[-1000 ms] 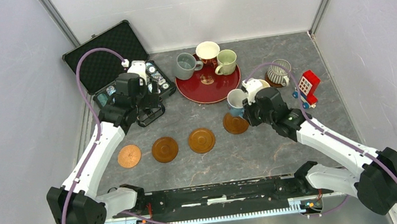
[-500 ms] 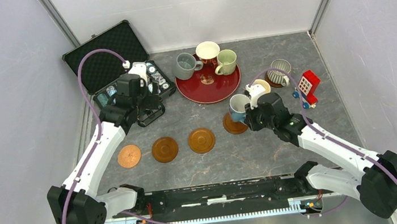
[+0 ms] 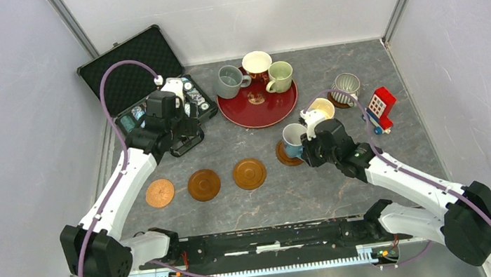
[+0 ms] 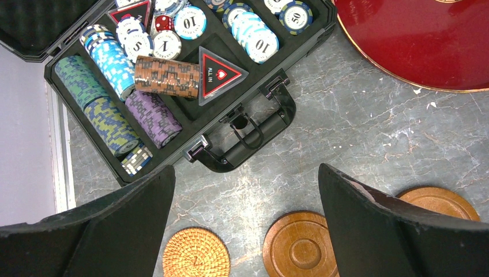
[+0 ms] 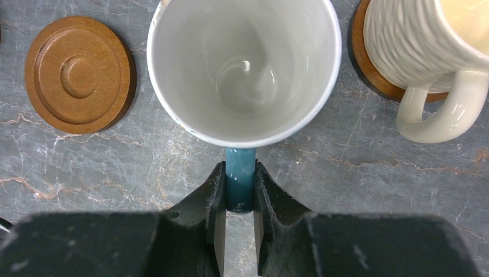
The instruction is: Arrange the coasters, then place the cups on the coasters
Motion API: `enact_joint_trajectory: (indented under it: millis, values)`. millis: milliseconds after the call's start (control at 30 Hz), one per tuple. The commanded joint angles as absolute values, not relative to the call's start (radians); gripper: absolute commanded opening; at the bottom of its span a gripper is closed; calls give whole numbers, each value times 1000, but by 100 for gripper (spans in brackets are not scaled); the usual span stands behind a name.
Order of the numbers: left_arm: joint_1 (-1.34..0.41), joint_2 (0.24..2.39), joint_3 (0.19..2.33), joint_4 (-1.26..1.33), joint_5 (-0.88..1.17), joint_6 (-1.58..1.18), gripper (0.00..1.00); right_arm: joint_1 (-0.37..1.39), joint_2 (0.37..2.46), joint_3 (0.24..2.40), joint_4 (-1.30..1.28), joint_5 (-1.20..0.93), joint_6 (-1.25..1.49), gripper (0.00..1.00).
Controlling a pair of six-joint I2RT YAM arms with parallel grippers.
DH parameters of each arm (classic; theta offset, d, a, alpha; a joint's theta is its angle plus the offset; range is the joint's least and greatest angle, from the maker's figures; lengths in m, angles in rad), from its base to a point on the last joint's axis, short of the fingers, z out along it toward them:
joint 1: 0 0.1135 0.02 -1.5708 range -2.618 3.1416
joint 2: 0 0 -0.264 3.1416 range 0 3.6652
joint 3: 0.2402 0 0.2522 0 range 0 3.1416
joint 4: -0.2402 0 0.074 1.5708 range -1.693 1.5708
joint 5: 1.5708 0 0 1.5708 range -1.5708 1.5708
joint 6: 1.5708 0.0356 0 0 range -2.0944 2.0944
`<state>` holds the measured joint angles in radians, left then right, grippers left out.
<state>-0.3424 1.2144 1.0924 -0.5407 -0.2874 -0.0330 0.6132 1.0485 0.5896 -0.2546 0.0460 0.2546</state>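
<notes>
My right gripper (image 5: pixel 240 186) is shut on the handle of the light blue cup (image 5: pixel 242 69), which it holds upright. In the top view the blue cup (image 3: pixel 293 136) overlaps the far edge of a brown coaster (image 3: pixel 288 155). In the right wrist view the right-hand coaster (image 5: pixel 78 74) of a row of three lies uncovered to the cup's left. A cream-yellow cup (image 3: pixel 321 108) and a ribbed grey-white cup (image 3: pixel 346 86) each stand on a coaster. Three more coasters lie in a row: woven copper-toned (image 3: pixel 159 193), brown (image 3: pixel 204 184) and brown (image 3: pixel 249 173). My left gripper (image 3: pixel 182 133) hangs open and empty above the table.
A glossy red tray (image 3: pixel 258 107) at the back carries a grey cup (image 3: pixel 229 81), a reddish cup (image 3: pixel 256 64) and a pale green cup (image 3: pixel 280 75). An open black case of poker chips (image 4: pixel 173 86) lies back left. A red toy (image 3: pixel 381 108) stands at the right.
My right gripper has carried the blue cup a little toward the near edge, closer over the brown coaster it overlaps. The left arm has barely shifted.
</notes>
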Motion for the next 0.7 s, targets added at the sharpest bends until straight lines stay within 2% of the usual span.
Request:
enact_joint_trajectory:
  millis: [0,167,233,433,567,667]
  values:
    - [-340,1212,1105,-523,-299,-57,100,619,1049,594,-158,66,262,0]
    - [-340,1210,1106,-523,-299,-57,100,620,1055,580,-149,62,265,4]
    - [-339,1212,1106,-523,-301,-56,100,620,1054,576,-147,57,267,9]
    - [-339,1215,1107,-523,-303,-54,100,620,1047,558,-141,38,264,42]
    - [-339,1216,1106,-523,-303,-54,100,621,1042,578,-170,12,243,54]
    - [-340,1216,1106,-523,-301,-52,100,621,1034,595,-205,-10,218,75]
